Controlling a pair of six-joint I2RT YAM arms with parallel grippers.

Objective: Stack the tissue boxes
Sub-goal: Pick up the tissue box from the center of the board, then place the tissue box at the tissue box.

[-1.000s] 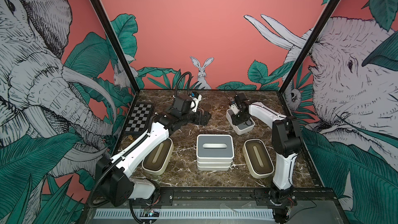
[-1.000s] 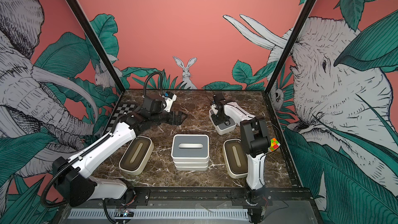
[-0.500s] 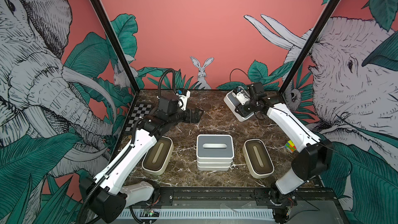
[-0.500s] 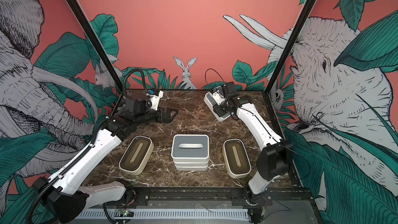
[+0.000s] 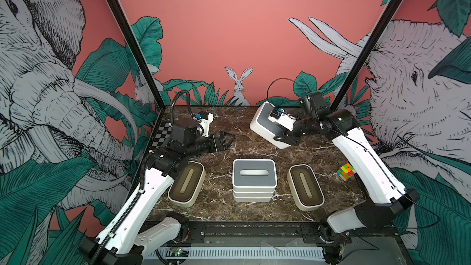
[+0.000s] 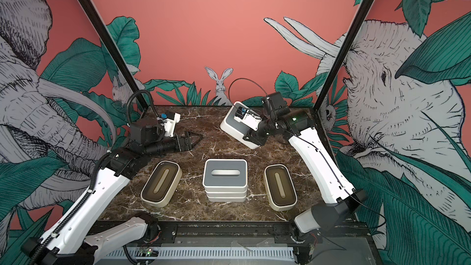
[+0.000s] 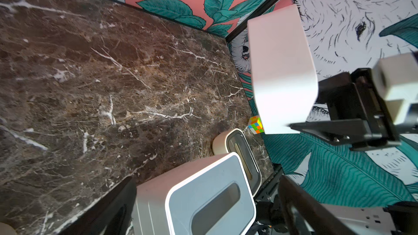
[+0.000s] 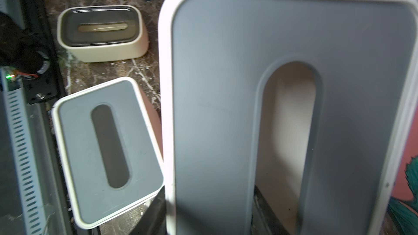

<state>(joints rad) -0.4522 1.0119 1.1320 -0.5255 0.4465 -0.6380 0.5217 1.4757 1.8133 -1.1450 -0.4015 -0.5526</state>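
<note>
Three layers in centre stack (image 5: 254, 174), lower lids hidden | right gripper (image 5: 283, 137) clamped on tilted grey-lidded box (image 5: 263, 130) aloft rear-right, fingertips partly hidden | left gripper (image 5: 229, 140) spread wide, empty | cream boxes (image 5: 186, 184) flank stack

Robot test cell in a lab, dressed with jungle wall prints.

Black frame posts (image 5: 125, 34) hold printed panels (image 5: 229, 34) of elephants, a rabbit and leaves on salmon pink, boxing in a brown marble-look tabletop (image 5: 219, 187). A left arm (image 5: 142, 200) and a right arm (image 5: 369, 169), white with black joints, rise from a black rail (image 5: 254, 230) along the front edge. Below it run a slotted cable duct (image 5: 242, 253) and a bare circuit board (image 5: 175, 251).
</note>
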